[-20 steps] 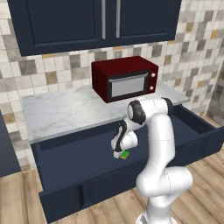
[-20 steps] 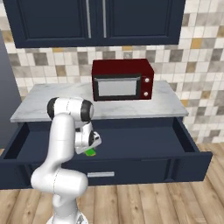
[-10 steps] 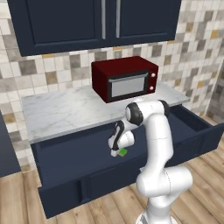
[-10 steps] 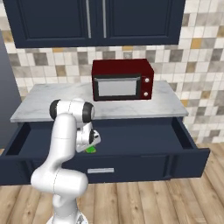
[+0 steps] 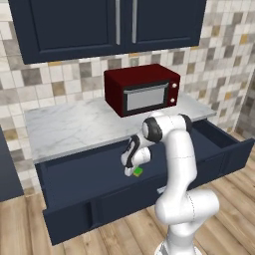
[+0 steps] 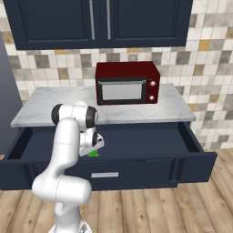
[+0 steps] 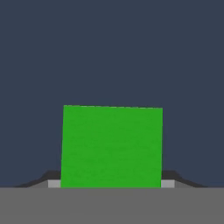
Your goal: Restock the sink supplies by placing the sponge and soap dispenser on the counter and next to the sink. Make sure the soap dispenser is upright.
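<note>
The sponge (image 5: 138, 172) (image 6: 94, 154) lies flat on the floor of an open navy drawer below the counter (image 5: 74, 124) (image 6: 175, 107). My gripper (image 5: 134, 168) (image 6: 92, 150) points down over it inside the drawer. In the hand view the bright green sponge (image 7: 111, 146) sits between my gripper's (image 7: 111, 184) tips. A light fingertip (image 7: 54, 183) lies against each side of it. The sponge rests on the drawer floor. The soap dispenser and the sink are out of view.
A dark red microwave (image 5: 142, 89) (image 6: 127, 84) stands on the marble counter behind the arm. The drawer's front panel (image 5: 99, 211) (image 6: 136, 175) juts toward the base. Navy wall cabinets (image 5: 109, 25) hang above, and wood floor lies below.
The fingers have drawn in from wide open to the sponge's sides. The hand has moved slightly toward the counter; the sponge has moved with it.
</note>
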You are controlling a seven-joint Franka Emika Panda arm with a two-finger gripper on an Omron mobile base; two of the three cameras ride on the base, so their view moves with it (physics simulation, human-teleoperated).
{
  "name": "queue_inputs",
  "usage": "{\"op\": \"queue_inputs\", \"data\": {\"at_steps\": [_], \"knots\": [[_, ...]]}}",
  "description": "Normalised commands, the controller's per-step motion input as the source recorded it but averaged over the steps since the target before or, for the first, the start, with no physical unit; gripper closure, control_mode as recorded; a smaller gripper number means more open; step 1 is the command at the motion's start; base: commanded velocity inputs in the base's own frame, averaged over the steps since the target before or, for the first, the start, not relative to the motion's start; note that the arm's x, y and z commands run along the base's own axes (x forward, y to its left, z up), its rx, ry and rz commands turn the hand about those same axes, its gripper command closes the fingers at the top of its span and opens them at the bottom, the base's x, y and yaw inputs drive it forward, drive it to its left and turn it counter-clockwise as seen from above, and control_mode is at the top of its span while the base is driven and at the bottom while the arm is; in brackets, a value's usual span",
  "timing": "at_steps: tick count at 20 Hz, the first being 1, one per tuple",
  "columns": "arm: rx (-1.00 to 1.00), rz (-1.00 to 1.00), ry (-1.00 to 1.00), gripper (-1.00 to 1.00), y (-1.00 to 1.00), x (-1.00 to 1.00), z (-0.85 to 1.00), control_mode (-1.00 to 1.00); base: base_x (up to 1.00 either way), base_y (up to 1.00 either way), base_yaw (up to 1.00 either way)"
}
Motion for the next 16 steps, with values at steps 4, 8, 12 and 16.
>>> {"op": "queue_inputs", "data": {"at_steps": [4,8,12,16], "knots": [[0.0,0.0,0.0,1.0,0.01,-0.15,0.25,-1.0,0.0,0.0,0.0],[0.0,0.0,0.0,1.0,0.0,-0.42,0.51,-1.0,0.0,0.0,0.0],[0.0,0.0,0.0,1.0,0.0,-0.65,0.63,-1.0,0.0,0.0,0.0],[0.0,0.0,0.0,1.0,0.0,-0.77,0.73,-1.0,0.0,0.0,0.0]]}}
